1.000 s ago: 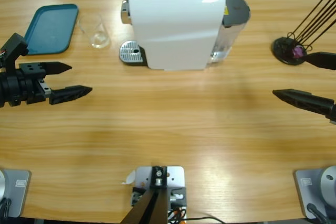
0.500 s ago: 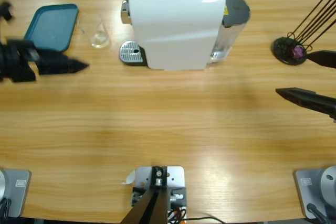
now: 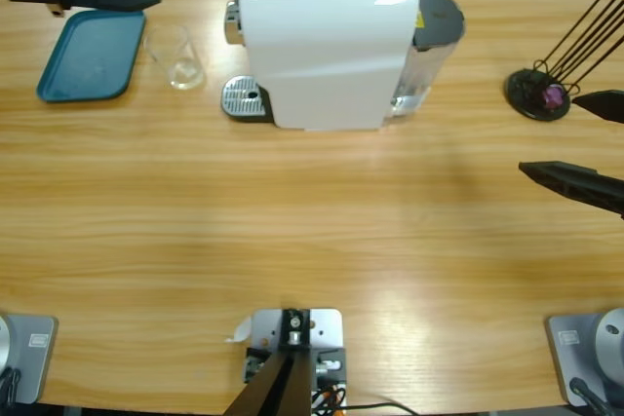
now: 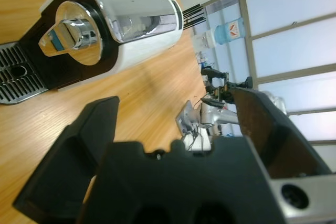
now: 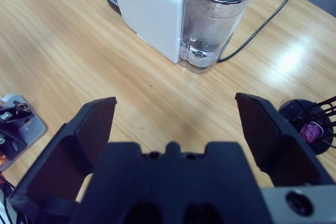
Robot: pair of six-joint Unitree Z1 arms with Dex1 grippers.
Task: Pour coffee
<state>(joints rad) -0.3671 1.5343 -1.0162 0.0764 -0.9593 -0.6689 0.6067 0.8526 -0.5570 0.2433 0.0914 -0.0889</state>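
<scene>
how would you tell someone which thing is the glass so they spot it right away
Start at the big white coffee machine at the back of the table, then look past its metal drip tray. The glass stands on bare wood between the machine and the teal tray. It is the only clear, see-through thing there.
</scene>
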